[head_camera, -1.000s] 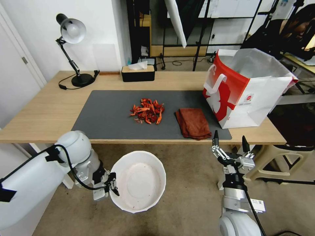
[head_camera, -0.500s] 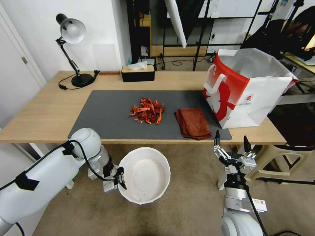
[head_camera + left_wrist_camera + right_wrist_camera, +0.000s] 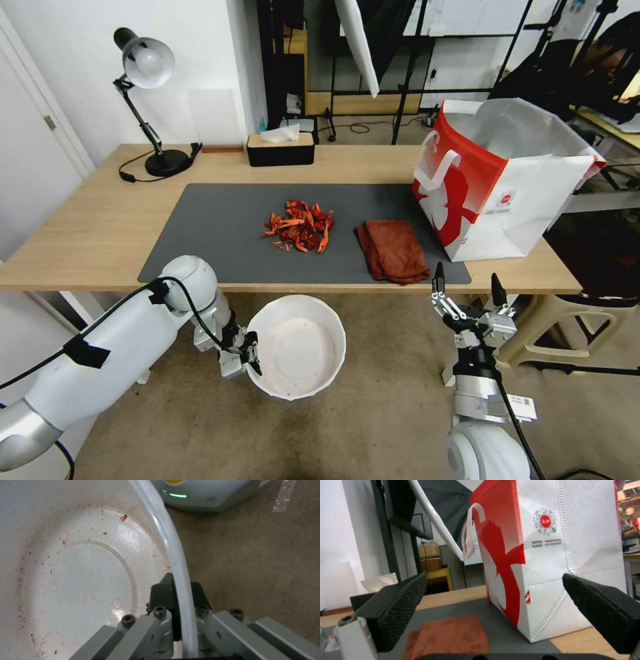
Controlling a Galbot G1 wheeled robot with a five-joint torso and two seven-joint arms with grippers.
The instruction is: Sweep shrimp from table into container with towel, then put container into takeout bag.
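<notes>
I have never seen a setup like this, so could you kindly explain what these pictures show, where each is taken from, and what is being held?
This is a wheeled robot with two arms, each ending in a gripper. The wide picture comes from a camera on its head, looking down at a table. The other two come from cameras on its wrists.

On the table's grey mat lie a heap of shrimp and a folded towel; a takeout bag stands beside the towel. A lamp and a tissue box stand at the back.

The left gripper pinches the rim of the white container, held below the table's front edge. The right gripper is open and empty, near the towel.
</notes>
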